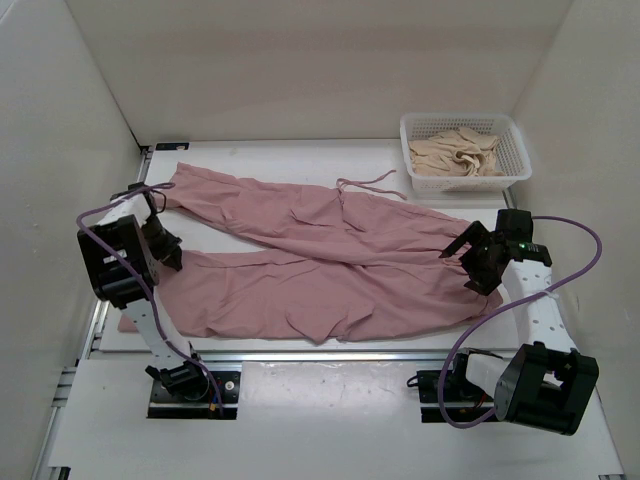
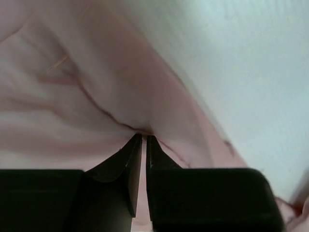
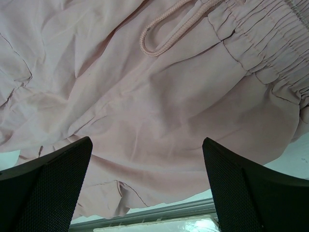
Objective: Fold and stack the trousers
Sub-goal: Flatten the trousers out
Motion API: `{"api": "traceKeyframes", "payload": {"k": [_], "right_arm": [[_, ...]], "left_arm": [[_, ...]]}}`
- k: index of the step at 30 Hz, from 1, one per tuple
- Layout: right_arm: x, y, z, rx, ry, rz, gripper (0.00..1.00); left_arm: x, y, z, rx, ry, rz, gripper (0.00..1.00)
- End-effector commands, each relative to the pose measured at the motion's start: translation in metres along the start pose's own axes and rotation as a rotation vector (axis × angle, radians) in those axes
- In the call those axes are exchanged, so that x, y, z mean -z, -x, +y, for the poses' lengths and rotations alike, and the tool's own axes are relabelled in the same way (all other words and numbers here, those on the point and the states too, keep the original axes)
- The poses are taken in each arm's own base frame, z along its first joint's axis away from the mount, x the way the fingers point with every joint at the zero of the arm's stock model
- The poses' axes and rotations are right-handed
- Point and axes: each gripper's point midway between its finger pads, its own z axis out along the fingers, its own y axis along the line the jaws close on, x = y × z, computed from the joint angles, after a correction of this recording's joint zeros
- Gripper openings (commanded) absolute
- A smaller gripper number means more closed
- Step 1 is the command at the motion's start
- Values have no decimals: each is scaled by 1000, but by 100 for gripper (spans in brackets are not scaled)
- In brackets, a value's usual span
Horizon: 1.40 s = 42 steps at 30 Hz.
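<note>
Item: the trousers (image 1: pixel 320 265), dusty pink, soft, lying flat across the middle of the bench. The waist is toward the right edge, the two legs run to the left edge, and the far leg reaches for the far-left corner. The drawstring (image 1: pixel 370 185) trails loose on the far side of the waist. Condition: creased, not yet folded. My left claw (image 2: pixel 144 137) sits at the left edge on the near leg, its jaws pressed almost together on a pinched ridge of the cloth. My right claw (image 3: pixel 147 142) hangs over the waist end near the right edge with its jaws spread wide and holding nothing. The gathered waistband (image 3: pixel 260 43) is just beyond it. Also on the bench: a white basket (image 1: pixel 520 165) in the far-right corner, holding a beige garment (image 1: pixel 455 155). Step in hand, as I judge it: laying the near leg over the far one. To do it well I would first close my right claw on the near edge of the waistband, catching both layers. Then I would raise both claws evenly, keep the cloth taut between them, and set seam upon seam without snagging the drawstring.
</note>
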Motion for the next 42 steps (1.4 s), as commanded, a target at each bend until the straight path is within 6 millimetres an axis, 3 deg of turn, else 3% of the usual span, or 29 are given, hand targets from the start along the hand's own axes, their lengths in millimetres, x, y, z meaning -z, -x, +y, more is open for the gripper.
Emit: {"api": "traceKeyframes", "payload": {"k": [1,3,4,9,10,11,13,14,16,19,20,21,22,23,24,25,26,27,28,29,33,34,38,42], "right_arm": [[3,-1,3,16,17,5,100],[3,3,4,16,10,-3,100],[3,7,3,16,0,-12,100],[1,14,-3,17,-28,-24,100],[1,14,-3,17,-28,-24,100],[1,14,-3,17,-28,-24,100],[-1,14,-5,16,-41,-21,100],[-1,14,-5,16,-42,-21,100],[-4,15,-5,13,-49,-10,100],[-2,23,1,25,-40,-23,100],[-1,26,3,26,-37,-26,100],[0,28,6,28,-32,-34,100],[0,28,6,28,-32,-34,100],[2,31,8,29,-27,-41,100],[2,30,9,29,-19,-36,100],[2,30,9,38,-19,-36,100],[4,32,12,40,-7,-38,100],[4,32,12,40,-7,-38,100],[4,30,14,49,3,-31,100],[4,30,14,49,3,-31,100],[7,25,18,59,35,-9,100],[10,23,18,59,34,-8,100],[19,19,21,72,61,-10,100],[26,19,22,81,62,-11,100]], "left_arm": [[-3,21,-9,12,46,-70,22],[-17,23,-13,4,79,-55,22],[-11,35,-19,-5,90,-97,22],[-17,55,-45,-27,89,-79,22],[-9,70,-54,-34,68,-110,22],[-17,67,-59,-50,85,-84,22],[-13,77,-66,-50,82,-89,22],[1,90,-81,-68,52,-131,22],[14,95,-89,-87,20,-131,27],[62,113,-98,-90,-45,-234,41],[72,114,-92,-94,-31,-264,48],[94,114,-88,-87,-46,-306,49],[100,114,-76,-69,-34,-309,49],[91,109,-54,-42,-3,-271,50],[106,104,-40,-20,-10,-288,50],[105,100,-27,-1,-2,-281,50],[86,91,1,36,50,-249,50],[98,86,16,63,46,-281,52],[93,79,29,84,55,-271,55],[75,65,55,115,110,-227,58],[64,55,65,194,54,-197,61],[51,51,65,200,72,-161,61],[26,47,58,204,62,-100,61],[14,50,54,203,56,-84,58]]}}
